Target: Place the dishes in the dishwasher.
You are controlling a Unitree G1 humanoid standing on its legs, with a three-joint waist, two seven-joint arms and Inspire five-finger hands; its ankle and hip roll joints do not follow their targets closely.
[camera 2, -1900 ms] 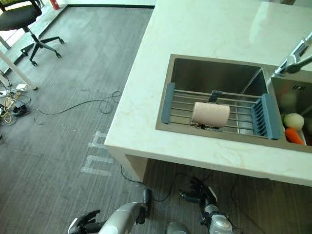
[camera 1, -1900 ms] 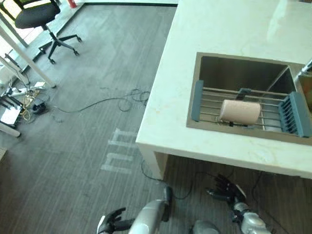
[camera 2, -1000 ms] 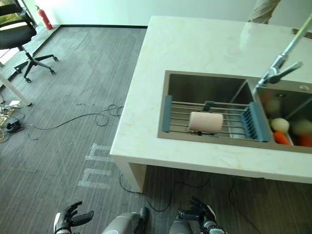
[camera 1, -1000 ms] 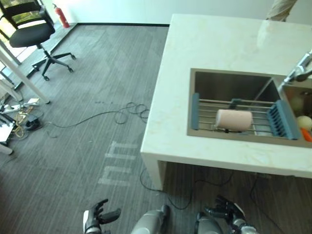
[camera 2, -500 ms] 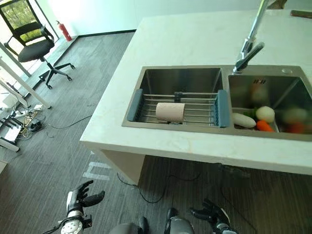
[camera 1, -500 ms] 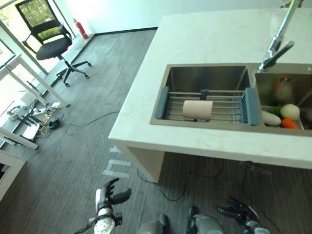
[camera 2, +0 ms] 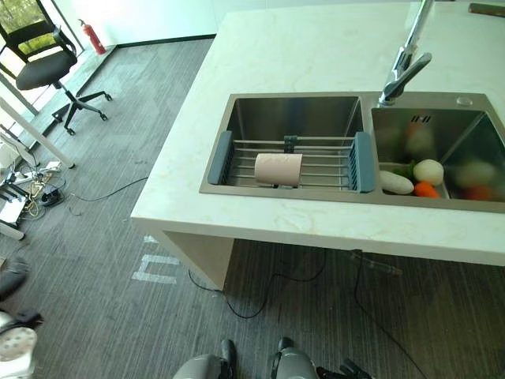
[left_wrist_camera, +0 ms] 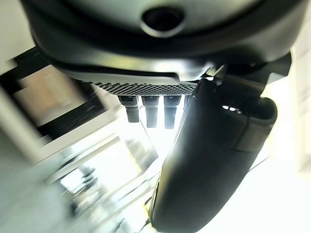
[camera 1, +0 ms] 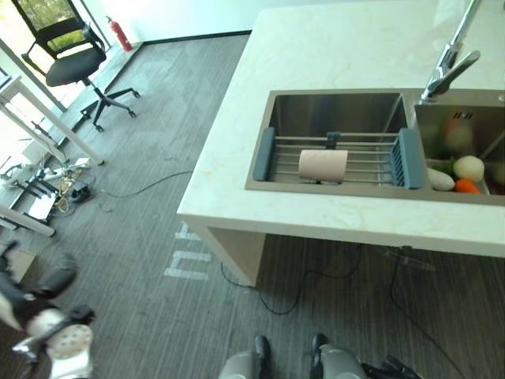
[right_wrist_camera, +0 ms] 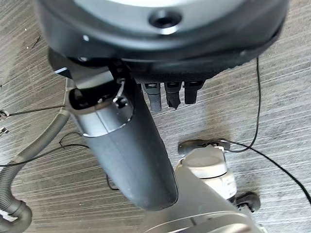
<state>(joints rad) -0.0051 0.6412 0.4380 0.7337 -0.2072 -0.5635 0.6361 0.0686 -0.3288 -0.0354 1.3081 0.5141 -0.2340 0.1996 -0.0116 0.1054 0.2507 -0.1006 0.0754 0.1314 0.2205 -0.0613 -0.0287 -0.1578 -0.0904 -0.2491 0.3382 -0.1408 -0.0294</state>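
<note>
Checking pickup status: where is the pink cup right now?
In the left eye view, the pink cup lies on its side on the blue-ended rack across the left sink basin, left of the faucet.

We look down from the head, both eyes sharing the table (camera 1: 331,47) and sink (camera 1: 335,110) at two o'clock; wrist cameras hug their fingers (right_wrist_camera: 154,99).
</note>
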